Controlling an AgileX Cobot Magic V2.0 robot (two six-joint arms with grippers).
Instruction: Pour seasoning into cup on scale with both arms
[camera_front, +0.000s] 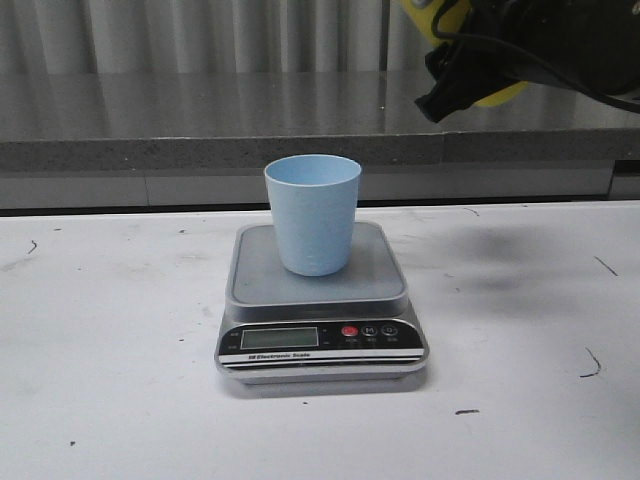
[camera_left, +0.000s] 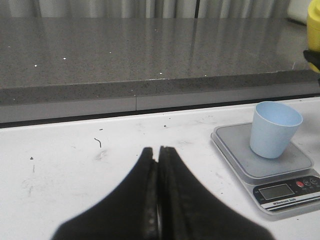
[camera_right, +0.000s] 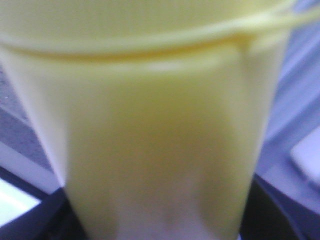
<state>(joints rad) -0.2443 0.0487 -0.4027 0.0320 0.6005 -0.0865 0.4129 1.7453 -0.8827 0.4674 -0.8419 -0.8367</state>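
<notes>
on the desk (camera_front: 110, 400) the scale (camera_front: 320, 345) carries the upright cup (camera_front: 313, 214), the left tool (camera_left: 158, 165) rests closed and empty, and high beyond, the right tool (camera_front: 480, 70) clamps the seasoning (camera_right: 160, 150) mid-body, probably light, squeezable, slippery plastic.

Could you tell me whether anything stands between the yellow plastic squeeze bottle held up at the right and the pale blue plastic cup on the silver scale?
Nothing visible does. The yellow plastic squeeze bottle is held high in the right gripper, above and right of the pale blue plastic cup, whose open mouth is uncovered on the silver scale.
</notes>
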